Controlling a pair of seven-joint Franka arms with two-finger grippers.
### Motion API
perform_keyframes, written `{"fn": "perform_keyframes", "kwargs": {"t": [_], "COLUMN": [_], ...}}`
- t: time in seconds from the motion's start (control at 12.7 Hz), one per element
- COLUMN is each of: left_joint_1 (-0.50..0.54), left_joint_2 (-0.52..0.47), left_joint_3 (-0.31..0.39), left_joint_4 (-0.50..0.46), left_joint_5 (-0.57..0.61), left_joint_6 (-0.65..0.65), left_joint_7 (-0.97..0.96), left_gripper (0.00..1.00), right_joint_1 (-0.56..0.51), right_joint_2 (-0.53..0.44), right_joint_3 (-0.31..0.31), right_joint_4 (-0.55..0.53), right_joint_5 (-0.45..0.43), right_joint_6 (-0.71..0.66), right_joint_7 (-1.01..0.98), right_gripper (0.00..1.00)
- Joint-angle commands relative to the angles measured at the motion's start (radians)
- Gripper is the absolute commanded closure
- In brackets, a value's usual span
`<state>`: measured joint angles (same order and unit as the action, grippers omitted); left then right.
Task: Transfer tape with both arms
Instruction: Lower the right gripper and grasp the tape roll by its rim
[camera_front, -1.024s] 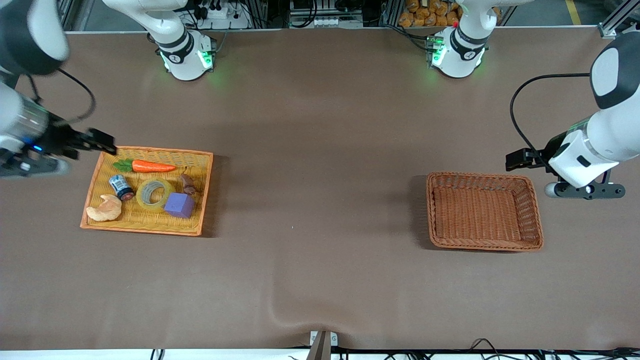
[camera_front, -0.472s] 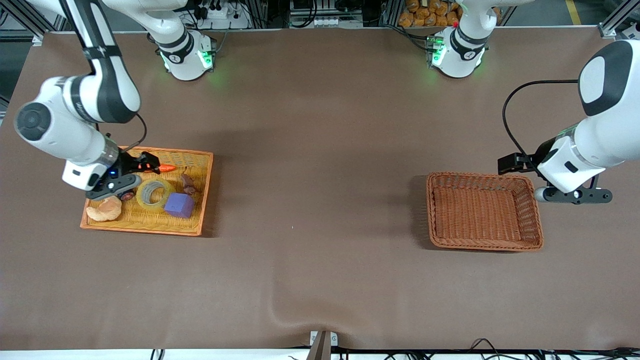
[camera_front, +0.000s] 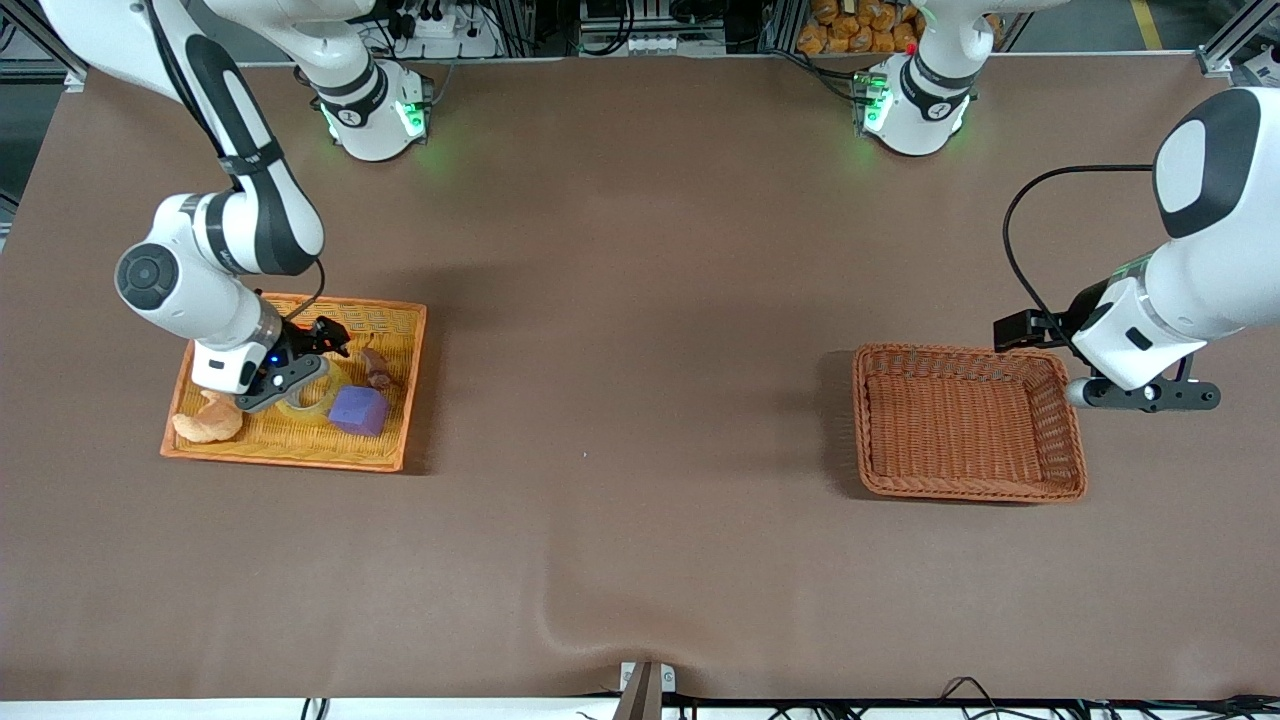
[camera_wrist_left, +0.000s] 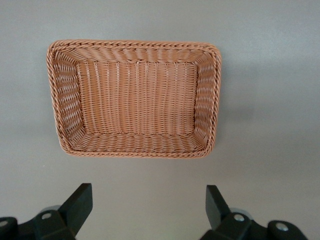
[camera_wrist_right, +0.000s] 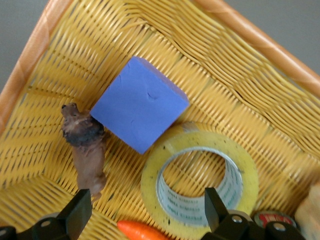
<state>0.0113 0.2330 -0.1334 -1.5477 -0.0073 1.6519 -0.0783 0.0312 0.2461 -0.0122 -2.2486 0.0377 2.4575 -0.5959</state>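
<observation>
The tape (camera_front: 312, 405) is a yellow translucent ring lying flat in the yellow woven tray (camera_front: 300, 462), touching a purple cube (camera_front: 358, 410). My right gripper (camera_front: 332, 338) hangs low over the tray, just above the tape, and its wrist hides part of the ring. In the right wrist view the tape (camera_wrist_right: 200, 141) lies under the open right gripper (camera_wrist_right: 146, 200); one finger (camera_wrist_right: 214, 205) is over the ring's hole and nothing is held. My left gripper (camera_front: 1022, 328) waits open beside the brown basket (camera_front: 965, 490). It shows open with the basket just ahead of its fingers in the left wrist view (camera_wrist_left: 148, 194).
The tray also holds a croissant (camera_front: 205, 420), a small brown figure (camera_wrist_right: 85, 145), a carrot (camera_wrist_right: 142, 231) and a can (camera_wrist_right: 270, 220) close around the tape. The brown basket (camera_wrist_left: 135, 44) stands toward the left arm's end of the table.
My right arm has swung in from the table's end and come down over the tray, above the tape. The left arm has shifted only slightly beside the basket.
</observation>
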Motion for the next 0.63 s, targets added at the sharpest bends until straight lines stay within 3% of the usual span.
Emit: {"fn": "perform_keyframes", "kwargs": {"t": [0.0,0.24,0.55], "left_joint_1": [-0.001,0.001,0.009], "left_joint_2": [0.002,0.002,0.003], "left_joint_3": [-0.002,-0.002,-0.002], "left_joint_4": [0.004,0.004,0.004], "left_joint_5": [0.007,0.009,0.01], "left_joint_6": [0.008,0.008,0.008], "left_joint_7": [-0.018,-0.018,-0.017], "left_gripper": [0.0,0.0,0.0], "right_joint_1": [-0.01,-0.001,0.001], "right_joint_2": [0.027,0.039,0.064], "right_joint_3": [0.001,0.001,0.001], "right_joint_4": [0.0,0.0,0.004], "right_joint_5": [0.022,0.073,0.076], "right_joint_6": [0.026,0.026,0.031], "right_joint_7": [-0.09,-0.093,-0.094], "right_gripper": [0.0,0.0,0.0]}}
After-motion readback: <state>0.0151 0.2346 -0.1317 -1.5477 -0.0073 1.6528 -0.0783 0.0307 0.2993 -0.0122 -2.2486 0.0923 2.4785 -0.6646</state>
